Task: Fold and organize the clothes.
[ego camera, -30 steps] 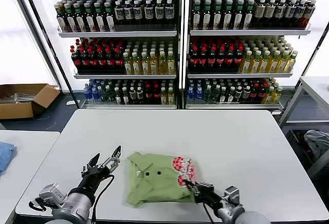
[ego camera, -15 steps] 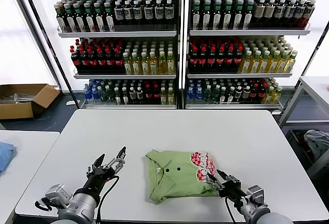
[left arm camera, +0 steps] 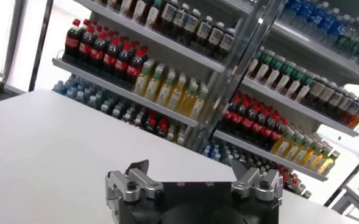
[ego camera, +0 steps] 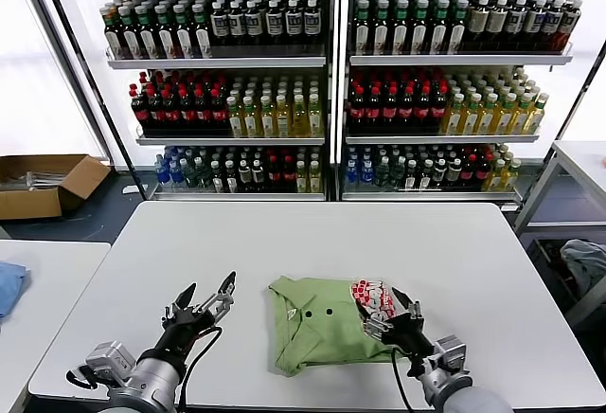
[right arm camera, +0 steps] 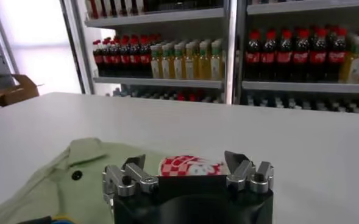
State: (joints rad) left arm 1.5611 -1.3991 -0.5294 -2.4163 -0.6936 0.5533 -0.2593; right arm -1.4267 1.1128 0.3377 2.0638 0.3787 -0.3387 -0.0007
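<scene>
Seeing my right gripper [ego camera: 390, 311] with fingers spread over the folded shirt [ego camera: 317, 332] on the counter [ego camera: 312, 238]; my left gripper [ego camera: 204, 301] waits beside it, fingers spread.

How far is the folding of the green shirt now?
Done: the green shirt lies folded in a compact bundle on the white table, red checkered print at one end. In hand: nothing; the right gripper hovers open at that print, and the left gripper is open beside the shirt. Left: perhaps tidying its uneven edges.
</scene>
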